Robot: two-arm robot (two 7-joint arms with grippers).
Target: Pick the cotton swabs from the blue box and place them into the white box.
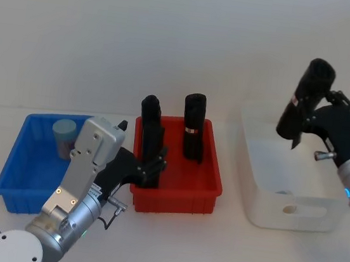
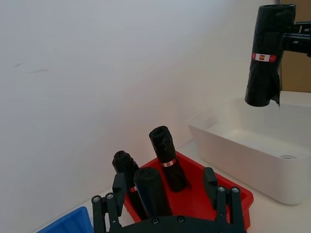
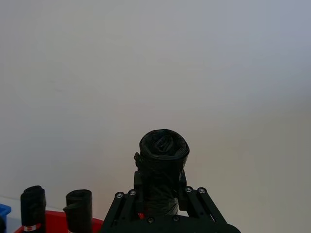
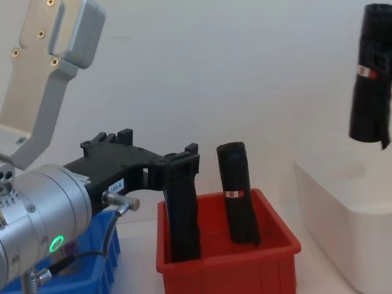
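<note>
1 cotton swabs jar (image 1: 64,134) in blue box (image 1: 14,169), head view alone.

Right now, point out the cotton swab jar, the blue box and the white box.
cotton swab jar (image 1: 64,131), head view, its pale lid.
blue box (image 1: 10,163), head view, left rim.
white box (image 1: 292,217), head view, front wall.

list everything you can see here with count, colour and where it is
cotton swabs: one jar seen, clear with pale lid, inside the blue box
blue box: one, blue, on the table at the robot's left
red bin: one, red, middle of the table
black rolls: four, black with red-white bands; three standing in the red bin, one held above the white box
white box: one, white, at the robot's right
left hand: black, at the nearer roll in the red bin
right hand: black, raised over the white box, gripping a black roll
</note>
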